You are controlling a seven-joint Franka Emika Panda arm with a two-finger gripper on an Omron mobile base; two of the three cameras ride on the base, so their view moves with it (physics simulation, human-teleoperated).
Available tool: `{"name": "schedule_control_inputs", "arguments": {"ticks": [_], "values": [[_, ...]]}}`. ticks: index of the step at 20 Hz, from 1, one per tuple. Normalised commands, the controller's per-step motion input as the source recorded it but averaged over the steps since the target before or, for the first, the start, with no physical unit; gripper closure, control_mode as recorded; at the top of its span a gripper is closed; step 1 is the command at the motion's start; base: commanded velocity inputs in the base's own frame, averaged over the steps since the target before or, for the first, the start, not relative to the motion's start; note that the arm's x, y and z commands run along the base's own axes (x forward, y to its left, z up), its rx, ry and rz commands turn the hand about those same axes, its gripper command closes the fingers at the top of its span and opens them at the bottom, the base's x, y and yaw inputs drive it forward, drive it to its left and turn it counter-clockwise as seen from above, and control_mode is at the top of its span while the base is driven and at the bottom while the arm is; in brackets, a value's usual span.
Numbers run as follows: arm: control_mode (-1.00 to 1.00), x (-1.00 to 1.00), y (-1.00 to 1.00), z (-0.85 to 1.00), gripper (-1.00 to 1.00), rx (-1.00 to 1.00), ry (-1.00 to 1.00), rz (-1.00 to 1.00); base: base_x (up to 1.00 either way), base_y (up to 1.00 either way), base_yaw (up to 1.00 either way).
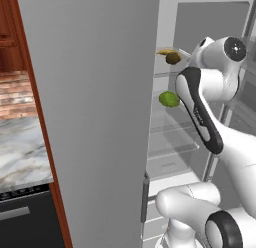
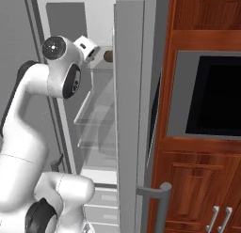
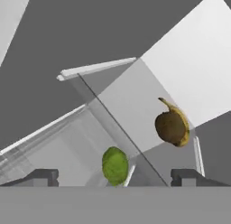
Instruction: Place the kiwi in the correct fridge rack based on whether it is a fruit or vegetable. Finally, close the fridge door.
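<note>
The small dull-brown egg-shaped kiwi (image 1: 173, 58) lies on the top clear glass fridge rack (image 1: 165, 72), a thin transparent pane with a pale edge, and it touches the curved yellow banana (image 1: 164, 52) just behind it. The left base view shows both fruits together and, one shelf lower, a larger bright-green oval fruit (image 1: 169, 99) on a second glass pane; the right base view shows only a sliver of the kiwi (image 2: 108, 56) between the arm's white wrist and the edge of the tall grey fridge door (image 2: 134, 110), which stands open with its grey bar handle (image 2: 160, 199) near the bottom. The hand view looks in at a roll, so the shelves run diagonally: the kiwi (image 3: 170, 126) sits against the banana (image 3: 180, 123) on the rack (image 3: 131, 110), and the green oval (image 3: 114, 165) lies lower. The gripper (image 3: 115, 177) is released, its two dark fingertips (image 3: 43, 177) spread wide at either side of the view, holding and touching nothing, with the kiwi well apart from them. To the left of the fridge, the left base view shows a marbled grey surface (image 1: 22, 152) under red brick; the right base view shows reddish wooden cabinets (image 2: 197, 190) around a dark oven window (image 2: 214, 98).
</note>
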Motion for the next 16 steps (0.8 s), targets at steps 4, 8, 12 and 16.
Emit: {"name": "schedule_control_inputs", "arguments": {"ticks": [4, 8, 12, 16], "values": [[-1.00, -1.00, 0.00, -0.24, -1.00, 0.23, 0.00, -0.37, 0.00, 0.00, 0.00], [-1.00, -0.90, 0.00, -0.12, -1.00, 0.35, 0.03, -0.31, 0.00, 0.00, 0.00], [-1.00, -0.63, 0.00, -0.19, -1.00, 0.43, 0.05, -0.18, 0.00, 0.00, 0.00], [-1.00, -0.77, 0.00, -0.21, -1.00, 0.35, 0.16, -0.03, 0.00, 0.00, 0.00]]}}
